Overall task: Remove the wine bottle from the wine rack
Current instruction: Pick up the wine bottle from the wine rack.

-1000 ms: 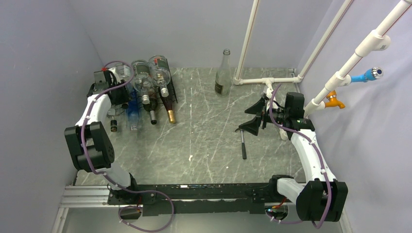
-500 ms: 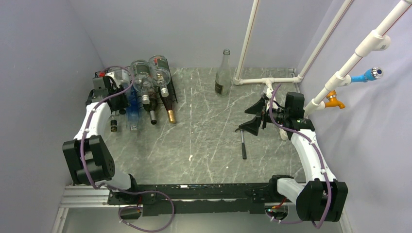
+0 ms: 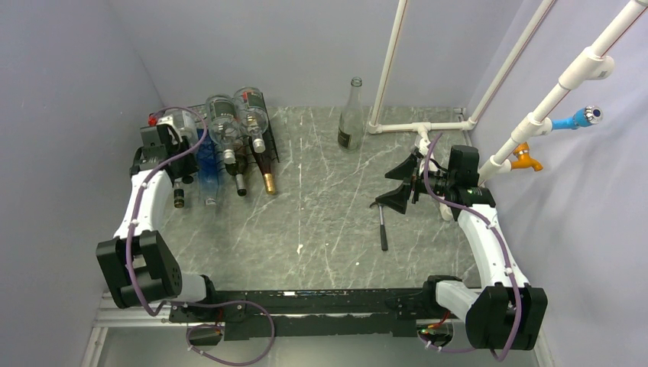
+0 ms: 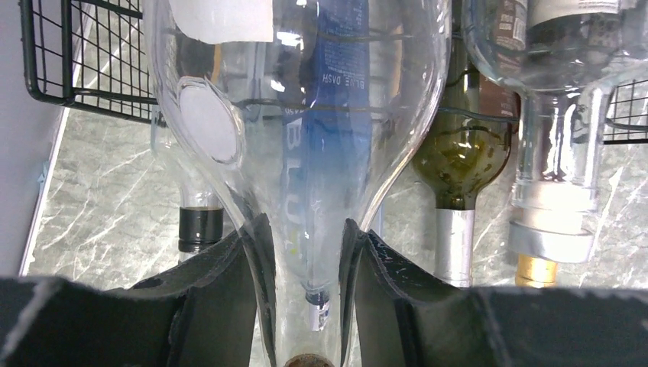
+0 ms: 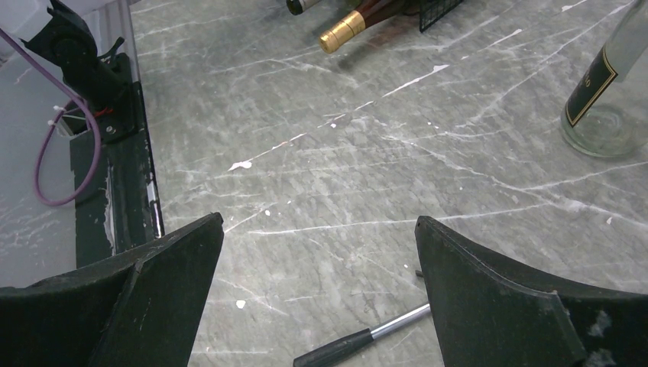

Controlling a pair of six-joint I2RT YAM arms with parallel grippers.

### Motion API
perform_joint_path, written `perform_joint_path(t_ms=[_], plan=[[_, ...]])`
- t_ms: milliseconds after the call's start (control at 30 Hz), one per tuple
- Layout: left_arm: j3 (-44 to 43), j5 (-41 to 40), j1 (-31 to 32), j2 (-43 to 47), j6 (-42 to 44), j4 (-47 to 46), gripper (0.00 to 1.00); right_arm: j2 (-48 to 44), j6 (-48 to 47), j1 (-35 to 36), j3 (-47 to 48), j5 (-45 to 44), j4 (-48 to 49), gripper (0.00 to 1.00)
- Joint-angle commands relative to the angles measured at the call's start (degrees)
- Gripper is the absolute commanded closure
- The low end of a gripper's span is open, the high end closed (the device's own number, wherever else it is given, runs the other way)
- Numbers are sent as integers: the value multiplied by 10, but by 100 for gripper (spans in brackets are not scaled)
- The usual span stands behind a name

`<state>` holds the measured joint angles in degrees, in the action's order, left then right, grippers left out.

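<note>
The black wire wine rack [image 3: 269, 145] stands at the far left with several bottles lying in it. My left gripper [image 3: 163, 147] is at the rack's left end, shut on the neck of a clear glass wine bottle [image 3: 183, 121] in the upper row. In the left wrist view the black fingers [image 4: 229, 290] clamp that clear bottle [image 4: 306, 115] at its neck, and my left gripper [image 4: 306, 229] is centred on it. The rack wire [image 4: 84, 53] shows behind. My right gripper [image 3: 397, 183] is open and empty, hovering over the table [image 5: 317, 260].
A blue bottle [image 3: 208, 164], a green bottle [image 4: 458, 153] and a gold-capped bottle [image 3: 266, 174] lie in the rack, necks out. A clear bottle [image 3: 351, 115] stands upright at the back. A black-handled tool [image 3: 382, 229] lies under the right gripper. White pipes [image 3: 413, 126] stand at the back right.
My left gripper has drawn back toward the front and a little up at the rack's left end, with the arm pulling back that way. The right arm has not moved.
</note>
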<state>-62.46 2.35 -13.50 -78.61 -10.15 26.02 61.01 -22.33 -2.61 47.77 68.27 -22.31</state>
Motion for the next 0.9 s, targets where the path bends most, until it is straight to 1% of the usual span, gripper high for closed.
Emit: perform_joint_path(t_ms=[0, 267, 600, 767, 867], plan=[[-31, 9, -1, 73, 1, -136, 100, -12, -12, -2, 4, 16, 9, 0], [-24, 30, -1, 105, -11, -130, 100, -14, -11, -2, 3, 18, 10, 0], [-20, 84, 2, 144, -29, -117, 100, -15, -10, -2, 1, 17, 13, 0], [-23, 101, 13, 158, -37, -110, 100, -17, -10, -2, 0, 17, 15, 0], [-25, 105, 31, 167, -39, -106, 100, -19, -9, -3, 0, 16, 15, 0]])
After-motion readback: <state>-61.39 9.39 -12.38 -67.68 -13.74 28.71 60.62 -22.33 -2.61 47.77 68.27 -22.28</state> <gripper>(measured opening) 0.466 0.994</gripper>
